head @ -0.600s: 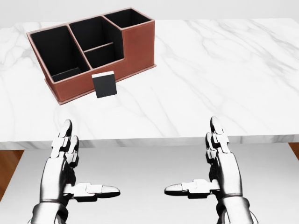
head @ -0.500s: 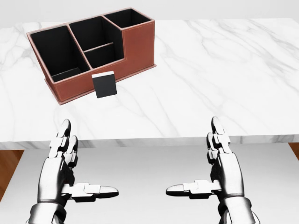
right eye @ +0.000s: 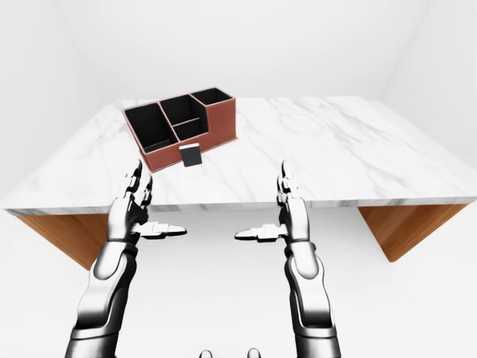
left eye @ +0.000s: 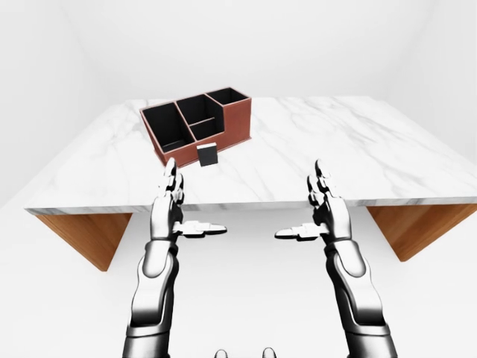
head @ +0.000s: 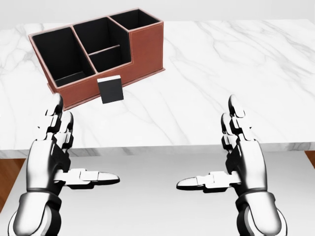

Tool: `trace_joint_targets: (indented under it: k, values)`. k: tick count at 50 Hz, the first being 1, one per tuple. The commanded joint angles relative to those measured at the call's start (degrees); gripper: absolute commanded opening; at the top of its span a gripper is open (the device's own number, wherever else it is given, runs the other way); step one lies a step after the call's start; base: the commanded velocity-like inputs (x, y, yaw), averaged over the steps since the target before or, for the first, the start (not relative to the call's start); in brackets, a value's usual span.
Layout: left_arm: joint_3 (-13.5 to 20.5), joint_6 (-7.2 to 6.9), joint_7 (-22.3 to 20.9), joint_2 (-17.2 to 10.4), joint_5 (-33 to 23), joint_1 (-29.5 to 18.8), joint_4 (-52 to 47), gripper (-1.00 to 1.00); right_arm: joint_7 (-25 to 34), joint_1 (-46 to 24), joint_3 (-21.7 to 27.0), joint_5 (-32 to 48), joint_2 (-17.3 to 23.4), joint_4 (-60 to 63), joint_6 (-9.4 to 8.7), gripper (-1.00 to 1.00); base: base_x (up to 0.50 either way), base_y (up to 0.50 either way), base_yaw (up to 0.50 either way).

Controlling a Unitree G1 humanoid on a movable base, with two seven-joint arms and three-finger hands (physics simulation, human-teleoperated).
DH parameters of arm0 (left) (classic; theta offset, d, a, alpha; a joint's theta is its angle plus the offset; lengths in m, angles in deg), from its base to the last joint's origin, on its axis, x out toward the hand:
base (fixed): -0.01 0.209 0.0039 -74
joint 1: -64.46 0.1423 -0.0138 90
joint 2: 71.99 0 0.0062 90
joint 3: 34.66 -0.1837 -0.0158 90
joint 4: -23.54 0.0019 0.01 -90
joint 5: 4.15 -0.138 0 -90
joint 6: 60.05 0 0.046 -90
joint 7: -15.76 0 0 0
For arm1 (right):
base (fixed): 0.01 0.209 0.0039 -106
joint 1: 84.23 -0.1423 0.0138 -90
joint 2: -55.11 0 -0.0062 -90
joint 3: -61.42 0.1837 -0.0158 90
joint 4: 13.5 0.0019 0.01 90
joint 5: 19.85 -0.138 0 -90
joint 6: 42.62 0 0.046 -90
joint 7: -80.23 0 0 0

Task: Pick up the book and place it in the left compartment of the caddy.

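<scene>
Both our hands are spread and empty at the table's near edge, the book unpicked.

In the left-eye view, we see the marble table [left eye: 358, 142] carrying the brown caddy [left eye: 198, 125]. In the head view, the small dark book [head: 110, 89] stands upright just below the caddy's low wall, outside every compartment; our left hand [head: 54, 152] and right hand [head: 238, 157] hover with fingers apart, thumbs pointing inward, touching nothing. The right-eye view shows the same layout.

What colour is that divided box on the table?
The caddy is reddish-brown outside, black inside; the head view shows it best.
</scene>
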Motion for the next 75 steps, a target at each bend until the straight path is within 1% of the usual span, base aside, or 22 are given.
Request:
trace_joint_targets:
  k: [1,6,12,24,42,62,75]
  values:
    - [-1.2,0.0,0.2,0.3,-0.3,-1.2,-5.8,1.0,0.6,-0.7,0.0,-1.3,0.0,5.1,0.0,1.0,0.19,0.2,0.0]
    - [-1.2,0.0,0.1,0.5,-0.2,-0.6,-8.7,1.0,0.8,-0.7,-0.4,-1.1,0.0,5.4,0.0,1.0,0.27,0.3,0.0]
    - [-0.6,0.0,0.2,0.4,0.2,-0.3,-10.1,1.0,1.0,-0.8,-0.6,-1.0,-0.2,5.1,0.0,1.0,0.37,0.42,0.0]
    - [-0.8,0.0,0.2,0.5,-0.2,0.1,-8.8,1.0,0.9,-1.4,-0.9,-0.7,-0.2,3.9,0.0,1.0,0.37,0.42,0.0]
    - [-0.9,0.0,0.0,0.5,-0.7,1.0,-8.3,1.0,1.6,0.2,-0.7,-1.3,-0.3,4.9,0.0,1.0,0.38,0.42,0.0]
    - [-0.8,0.0,-0.2,0.5,-0.6,1.1,-7.9,1.0,2.0,0.4,-0.5,-1.7,-0.1,4.6,0.0,1.0,0.5,0.05,0.0]
    - [-0.5,0.0,-0.3,0.4,-0.5,1.1,-7.8,1.0,1.9,-0.4,-1.1,-0.8,-0.3,4.1,0.0,1.0,0.5,0.22,0.0]
